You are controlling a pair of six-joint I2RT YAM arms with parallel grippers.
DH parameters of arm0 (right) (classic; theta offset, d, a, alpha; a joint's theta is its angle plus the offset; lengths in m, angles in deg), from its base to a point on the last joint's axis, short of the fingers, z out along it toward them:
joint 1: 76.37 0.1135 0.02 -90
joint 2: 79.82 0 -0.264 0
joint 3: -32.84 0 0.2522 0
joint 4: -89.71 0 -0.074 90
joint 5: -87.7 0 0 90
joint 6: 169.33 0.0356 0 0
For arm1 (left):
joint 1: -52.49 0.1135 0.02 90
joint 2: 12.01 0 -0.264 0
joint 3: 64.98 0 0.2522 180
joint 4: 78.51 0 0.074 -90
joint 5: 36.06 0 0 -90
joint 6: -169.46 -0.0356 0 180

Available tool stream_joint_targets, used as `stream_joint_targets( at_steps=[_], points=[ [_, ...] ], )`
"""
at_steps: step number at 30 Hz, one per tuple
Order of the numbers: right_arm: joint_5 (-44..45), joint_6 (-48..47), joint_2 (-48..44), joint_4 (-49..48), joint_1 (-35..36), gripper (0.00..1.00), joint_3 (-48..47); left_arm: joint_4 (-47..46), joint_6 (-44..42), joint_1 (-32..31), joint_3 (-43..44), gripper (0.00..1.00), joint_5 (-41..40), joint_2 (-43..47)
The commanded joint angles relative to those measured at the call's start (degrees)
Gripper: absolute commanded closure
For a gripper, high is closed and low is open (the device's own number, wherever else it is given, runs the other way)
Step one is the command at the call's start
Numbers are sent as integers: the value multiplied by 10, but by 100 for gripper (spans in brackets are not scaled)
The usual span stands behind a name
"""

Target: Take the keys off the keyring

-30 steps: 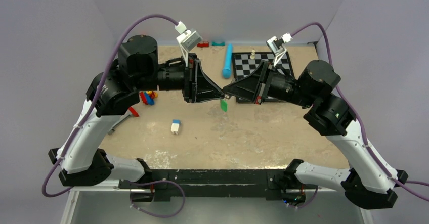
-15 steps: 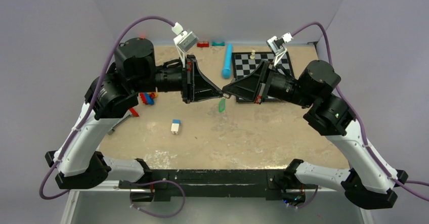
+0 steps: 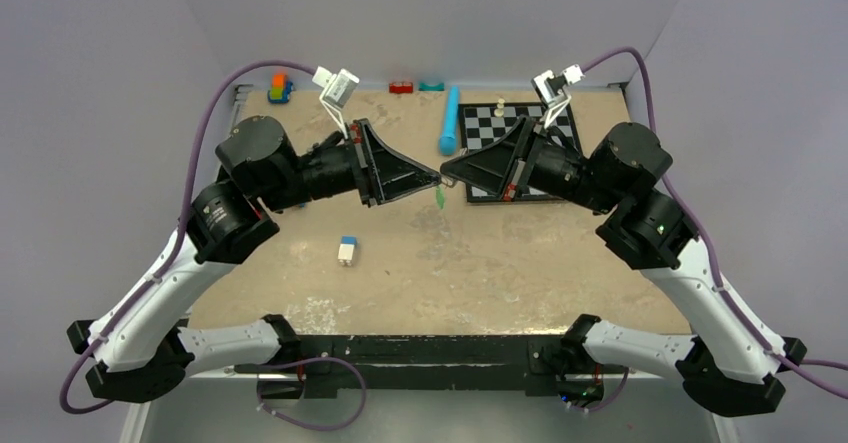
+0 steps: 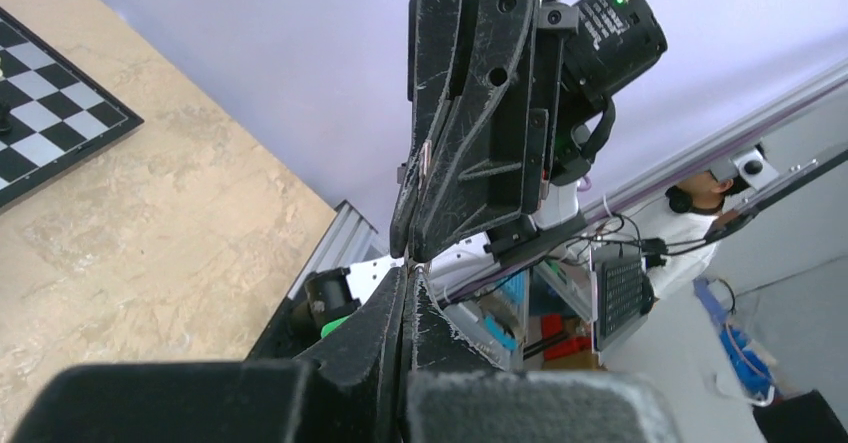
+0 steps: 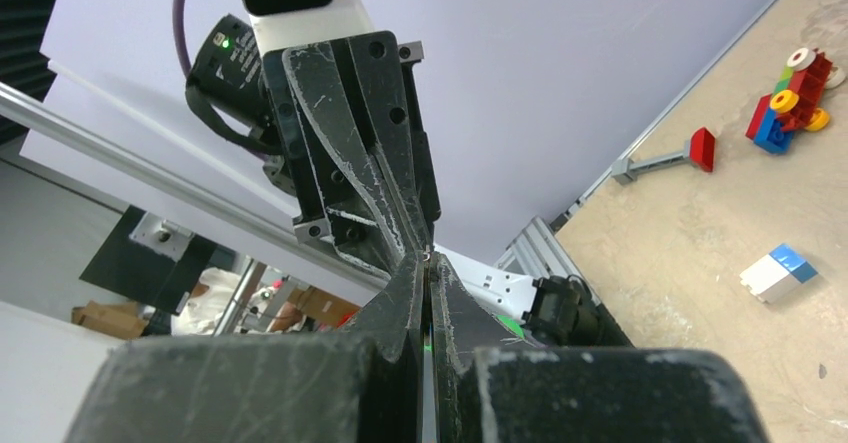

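Observation:
Both grippers meet tip to tip in the air above the middle of the table. My left gripper [image 3: 436, 176] and right gripper [image 3: 446, 175] are both shut, pinching a small silvery keyring [image 3: 443, 182] between them. The green key [image 3: 441, 196] hangs edge-on just below the tips. In the left wrist view my shut left gripper [image 4: 408, 275] touches the tip of the right one. In the right wrist view my shut right gripper [image 5: 427, 263] shows a silver glint at its tip and a green sliver [image 5: 427, 347] in the slit between its fingers.
A blue-topped white block [image 3: 347, 250] lies on the table at front left. A chessboard [image 3: 520, 128] with a pale pawn [image 3: 499, 106], a blue cylinder [image 3: 449, 120] and small bricks [image 3: 401, 88] are at the back. Toy bricks [image 5: 790, 103] lie at the left.
The left arm has swung its elbow out left and lower and rolled its wrist. The tips stayed joined. The green key turned edge-on and sits slightly higher.

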Motion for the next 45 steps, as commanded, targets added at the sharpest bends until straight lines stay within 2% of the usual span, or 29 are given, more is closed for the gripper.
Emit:
stream_joint_targets(
  at_steps=[1, 23, 45],
  points=[
    [-1, 13, -11, -45, 3, 100, 5, -120, 76, 3, -42, 100, -65, 14],
    [12, 28, -24, -75, 3, 100, 40, -240, 162, -5, -170, 100, -170, 72],
    [23, 40, -31, -97, 3, 100, 62, -283, 184, -31, -226, 100, -267, 108]
  ],
)
